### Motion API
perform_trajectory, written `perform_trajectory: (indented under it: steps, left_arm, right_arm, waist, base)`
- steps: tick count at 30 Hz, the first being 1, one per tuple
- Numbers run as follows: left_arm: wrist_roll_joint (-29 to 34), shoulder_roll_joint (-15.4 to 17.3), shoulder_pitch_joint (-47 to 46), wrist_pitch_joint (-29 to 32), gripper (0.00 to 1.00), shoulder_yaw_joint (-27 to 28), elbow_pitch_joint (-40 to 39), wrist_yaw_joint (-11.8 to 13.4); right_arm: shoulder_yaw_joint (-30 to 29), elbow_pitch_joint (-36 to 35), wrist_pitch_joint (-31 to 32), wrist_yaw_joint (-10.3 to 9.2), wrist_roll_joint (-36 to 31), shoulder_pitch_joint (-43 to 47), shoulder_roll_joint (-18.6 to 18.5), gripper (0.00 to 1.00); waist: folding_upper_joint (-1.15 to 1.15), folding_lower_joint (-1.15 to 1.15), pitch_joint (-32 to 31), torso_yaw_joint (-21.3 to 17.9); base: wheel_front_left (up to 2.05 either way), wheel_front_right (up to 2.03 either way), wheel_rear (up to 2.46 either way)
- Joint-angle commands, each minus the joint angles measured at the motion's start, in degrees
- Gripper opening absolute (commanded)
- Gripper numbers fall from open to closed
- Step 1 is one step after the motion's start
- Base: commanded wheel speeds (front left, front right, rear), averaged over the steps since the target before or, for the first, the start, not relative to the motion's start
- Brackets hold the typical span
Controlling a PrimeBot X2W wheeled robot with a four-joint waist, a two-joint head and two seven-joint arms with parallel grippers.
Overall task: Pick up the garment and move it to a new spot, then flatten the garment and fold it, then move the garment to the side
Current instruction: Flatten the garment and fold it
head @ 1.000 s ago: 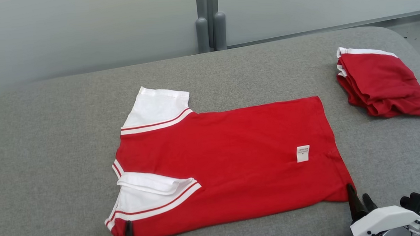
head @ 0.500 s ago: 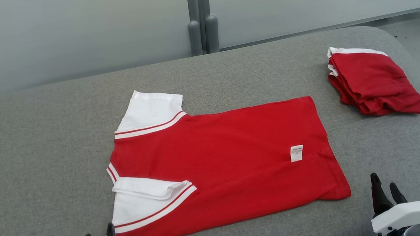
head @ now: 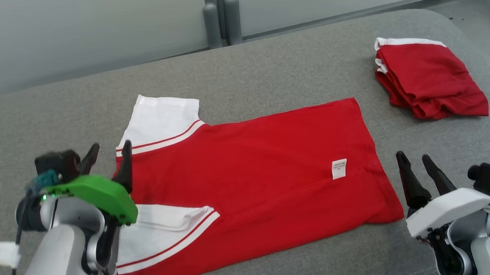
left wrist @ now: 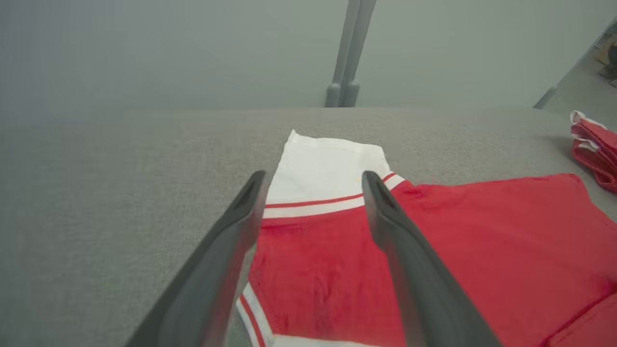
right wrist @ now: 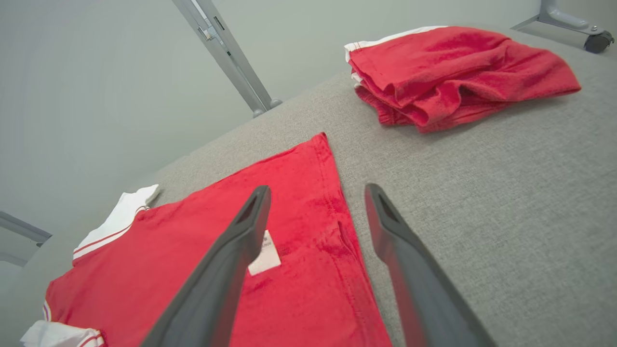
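The left fingers point(head: 125, 167) stand wide apart and hold nothing. They hover above the left end of the shirt point(head: 263, 174), over the shoulder part, and their tips point toward the far sleeve point(head: 160, 116). The right fingers point(head: 411, 183) are also wide apart and empty. They hang just beside the near right corner of the shirt, above the bare worktop point(head: 266, 69). As far as I can see, they do not touch the hem.

The shirt lies in the middle of the grey worktop, with the neck end to the left and the hem to the right. The red body is spread smooth, with only small wrinkles, and a small white label point(head: 339, 168) shows near the hem. The far sleeve lies flat and open. The near sleeve point(head: 165, 225) has its edge doubled over itself. At the far right, well apart from the shirt, is a pile point(head: 431, 81) of folded red cloth with white trim.

In my judgement, the moving and the flattening are done. The folding is hardly begun, and I cannot tell if the doubled sleeve edge is a fold made on purpose. What is left is to fold the body and then carry the shirt to the side.
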Motion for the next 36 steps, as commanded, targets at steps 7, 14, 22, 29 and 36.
perform_trajectory:
  steps: [7, 14, 22, 29, 36]
  left_arm:
    - [1.87, 0.2, -15.58, 3.72, 1.0, -1.19, 9.52, -1.21]
    - [4.16, 1.13, -24.96, 5.7, 1.0, -2.94, 18.24, -2.17]
    - [6.27, 3.03, -32.56, 6.47, 1.0, -4.1, 27.45, -2.47]
    - [6.97, 4.51, -35.76, 6.99, 1.0, -4.75, 32.16, -2.66]
    - [6.93, 3.61, -36.89, 7.89, 0.0, -5.91, 35.58, -3.75]
  right_arm:
    - [5.02, -3.02, 0.74, 0.0, -0.67, -6.14, -0.19, 1.0]
    - [7.77, -3.61, -0.06, 0.0, -0.6, -10.54, -0.17, 1.0]
    - [10.47, -4.36, -1.5, 0.0, -0.12, -13.17, -0.18, 1.0]
    - [11.8, -5.85, -2.13, 0.0, 0.24, -13.41, -0.18, 1.0]
    - [12.24, -6.57, -2.32, 0.0, 0.36, -13.42, -0.33, 1.0]
  waist:
    - [0.31, 0.0, 10.36, -4.52]
    - [0.31, 0.0, 15.72, -6.76]
    - [0.31, 0.0, 19.54, -8.62]
    - [0.31, 0.0, 20.96, -9.5]
    - [0.31, 0.0, 20.88, -9.42]
  base:
    - [0.0, 0.0, 0.0]
    - [0.0, 0.0, 0.0]
    - [0.0, 0.0, 0.0]
    - [0.0, 0.0, 0.0]
    - [0.0, 0.0, 0.0]
